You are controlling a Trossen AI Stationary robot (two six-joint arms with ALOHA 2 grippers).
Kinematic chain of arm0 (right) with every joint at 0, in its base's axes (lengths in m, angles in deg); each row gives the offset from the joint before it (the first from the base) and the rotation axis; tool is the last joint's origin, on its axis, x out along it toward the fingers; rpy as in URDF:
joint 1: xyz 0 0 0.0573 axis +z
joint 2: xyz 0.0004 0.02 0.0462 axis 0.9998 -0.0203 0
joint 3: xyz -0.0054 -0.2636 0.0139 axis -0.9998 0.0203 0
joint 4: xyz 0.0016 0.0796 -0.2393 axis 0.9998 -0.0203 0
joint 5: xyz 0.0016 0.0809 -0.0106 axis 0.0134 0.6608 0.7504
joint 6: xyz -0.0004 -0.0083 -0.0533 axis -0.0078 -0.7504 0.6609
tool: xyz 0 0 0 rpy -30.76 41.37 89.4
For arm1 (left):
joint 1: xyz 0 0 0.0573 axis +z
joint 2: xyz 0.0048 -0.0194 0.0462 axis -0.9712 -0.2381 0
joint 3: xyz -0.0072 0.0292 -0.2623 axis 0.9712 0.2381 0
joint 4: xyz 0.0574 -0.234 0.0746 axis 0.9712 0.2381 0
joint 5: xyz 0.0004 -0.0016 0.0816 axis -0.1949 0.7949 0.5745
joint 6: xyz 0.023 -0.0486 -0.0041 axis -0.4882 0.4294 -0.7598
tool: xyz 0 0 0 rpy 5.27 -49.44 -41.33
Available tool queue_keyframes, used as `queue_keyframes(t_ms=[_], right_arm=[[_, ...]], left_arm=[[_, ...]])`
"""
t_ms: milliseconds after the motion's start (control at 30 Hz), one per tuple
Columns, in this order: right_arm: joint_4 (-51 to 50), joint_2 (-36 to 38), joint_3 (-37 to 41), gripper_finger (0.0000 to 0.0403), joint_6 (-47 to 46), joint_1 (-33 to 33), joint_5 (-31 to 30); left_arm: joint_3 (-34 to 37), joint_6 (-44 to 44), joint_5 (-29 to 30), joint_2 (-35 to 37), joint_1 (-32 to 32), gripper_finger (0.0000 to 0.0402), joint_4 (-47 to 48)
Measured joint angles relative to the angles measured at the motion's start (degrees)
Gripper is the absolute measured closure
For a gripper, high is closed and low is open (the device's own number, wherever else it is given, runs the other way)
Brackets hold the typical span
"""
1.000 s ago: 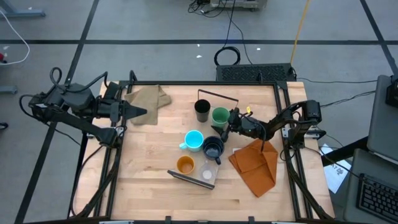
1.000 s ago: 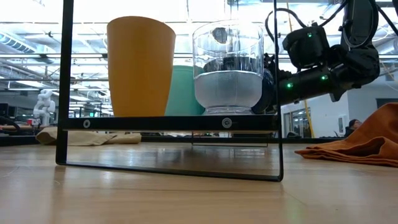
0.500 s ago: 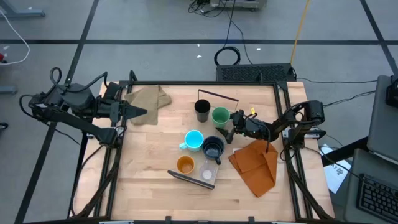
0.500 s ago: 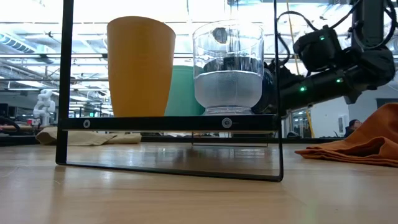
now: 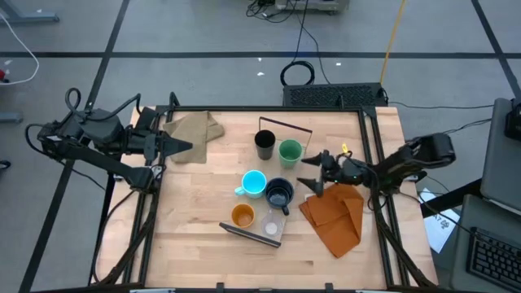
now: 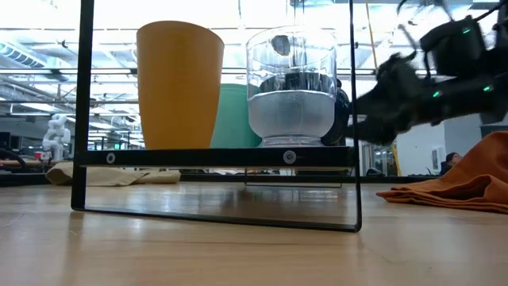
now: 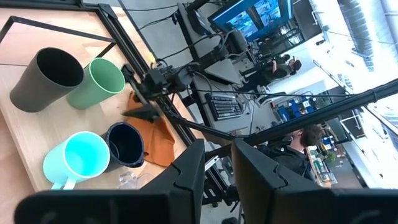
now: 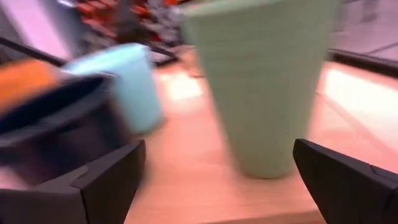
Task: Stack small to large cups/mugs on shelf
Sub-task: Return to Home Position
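**Green cup released, right arm backing off**

- Green cup (image 5: 289, 151) stands upright at the far end of the shelf (image 6: 214, 157), just beside the black cup (image 5: 264, 144). Nothing is holding it.
- The rest of the line runs toward the near end: light-blue mug (image 5: 254, 183) and navy mug (image 5: 279, 194) side by side, then the orange cup (image 5: 242, 215) and clear plastic cup (image 5: 271, 229). All six look upright.
- A second ago the right gripper (image 5: 313, 174) sat right by the green cup. It has now pulled back toward its own side, over the edge of the orange cloth (image 5: 334, 213), with fingers spread wide and holding nothing. In the right wrist view the cup is clear of both fingers.
- No cup shifted during the retreat.
- Left gripper (image 5: 181, 146) is parked at the left edge by the tan cloth (image 5: 194, 126), with its fingers drawn together to a point.

My read is that placing is finished and only the move home is left. From above, sizes seem to grow from the clear end to the black/green end, though I can't confirm that exactly.
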Motion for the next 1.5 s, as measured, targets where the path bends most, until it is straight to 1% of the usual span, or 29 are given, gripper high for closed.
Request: queue_keyframes(t_ms=[167, 267, 333, 400, 467, 533, 633, 767, 833, 1100, 1200, 1300, 1367, 1433, 1500], right_arm=[[5.55, 7.71, 2.16, 0.0003, -7.21, 4.7, 6.43], [10.72, 12.68, 2.19, 0.0003, -8.4, 7.36, 10.33], [15.72, 15.7, 2.19, 0.0003, -11.39, 8.83, 10.76], [18.9, 18.64, 2.15, 0.0003, -17.58, 9.27, 10.56], [18.44, 21.74, 2.08, 0.0003, -22.63, 9.27, 10.55], [17.87, 24.21, 2.08, 0.0003, -25.26, 9.31, 10.68], [18.67, 26.49, 2.23, 0.0003, -25.94, 10.35, 11.24], [18.91, 31.35, 1.64, 0.0003, -24.18, 12.76, 12.66], [18.86, 33.42, 1.64, 0.0003, -26.55, 13.81, 12.3], [18.82, 38.06, 1.14, 0.0003, -38.12, 15.7, 12.23], [18.48, 38.58, -2.14, 0.0007, -35.76, 16.19, 13.8], [12.93, 38.67, -7.33, 0.0026, -29.32, 17.54, 15.81], [5.83, 38.64, -11.65, 0.0051, -25.3, 18.38, 18.07], [-4.07, 38.59, -16.49, 0.0089, -21.08, 19.08, 20.21], [-14.78, 38.59, -22.01, 0.0138, -16.4, 19.8, 21.83]], left_arm=[[0.0, -3.08, 1.0, -0.34, 0.0, 0.0321, -0.04], [0.0, -5.8, 1.48, -0.74, 0.02, 0.0321, -0.2], [0.0, -8.0, 1.86, -1.49, 0.02, 0.0321, -1.04], [0.0, -10.15, 2.91, -2.04, 0.02, 0.0321, -1.98], [0.0, -11.48, 3.2, -2.46, 0.02, 0.0321, -2.79], [0.0, -11.61, 3.26, -2.92, 0.02, 0.0321, -3.08], [0.0, -10.3, 3.24, -3.7, 0.02, 0.0321, -3.45], [0.0, -8.68, 2.98, -4.3, 0.02, 0.0321, -5.54], [0.0, -8.57, 2.77, -4.55, 0.02, 0.0321, -6.82], [0.0, -10.14, 2.8, -5.93, 0.02, 0.0321, -10.33], [0.02, -11.57, 2.8, -6.78, 0.02, 0.0321, -13.11], [0.02, -15.2, 2.56, -7.54, 0.02, 0.0321, -16.68], [-0.02, -17.07, 1.67, -8.2, -0.12, 0.0321, -19.42], [0.0, -18.55, -1.18, -9.15, -0.48, 0.0321, -21.64], [0.0, -19.35, -4.25, -10.17, -0.63, 0.0321, -24.22]])
